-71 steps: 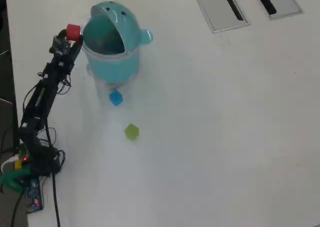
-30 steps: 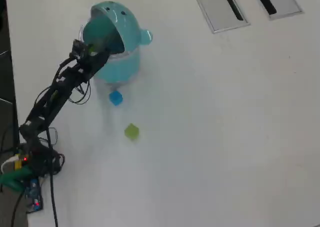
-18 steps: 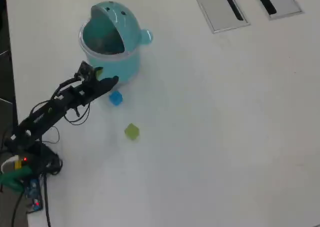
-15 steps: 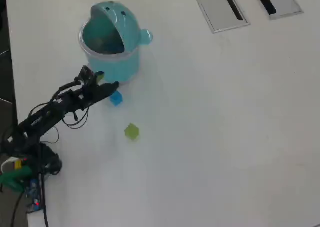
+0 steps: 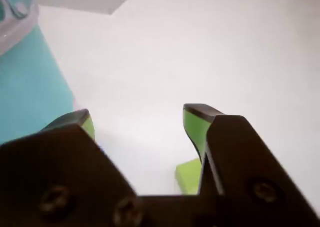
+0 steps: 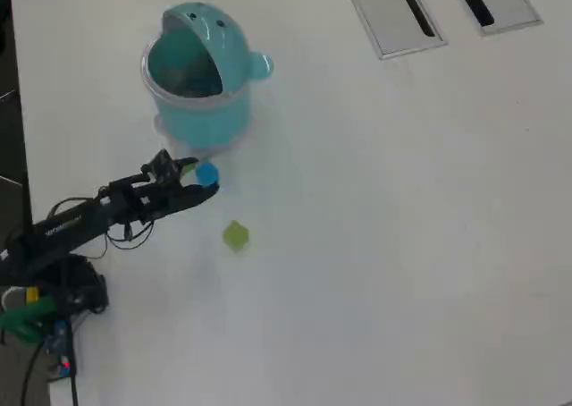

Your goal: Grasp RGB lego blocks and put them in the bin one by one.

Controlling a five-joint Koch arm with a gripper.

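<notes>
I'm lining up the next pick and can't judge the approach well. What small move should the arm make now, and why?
Probably tip the gripper to point down, moving toward the yellow-green block. In the overhead view its tips sit right at the blue block, near the bin, and the wrist view shows the jaws spread apart with nothing between them. The yellow-green block lies farther off, so the arm still has to move over to it.

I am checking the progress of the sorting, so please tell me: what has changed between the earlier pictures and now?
The pincer earlier held the red block at the bin's rim; that block is no longer in view. Empty and open, the pincer has swung down from the bin to the blue block. The bin, the blue block and the yellow-green block stayed in place.
</notes>
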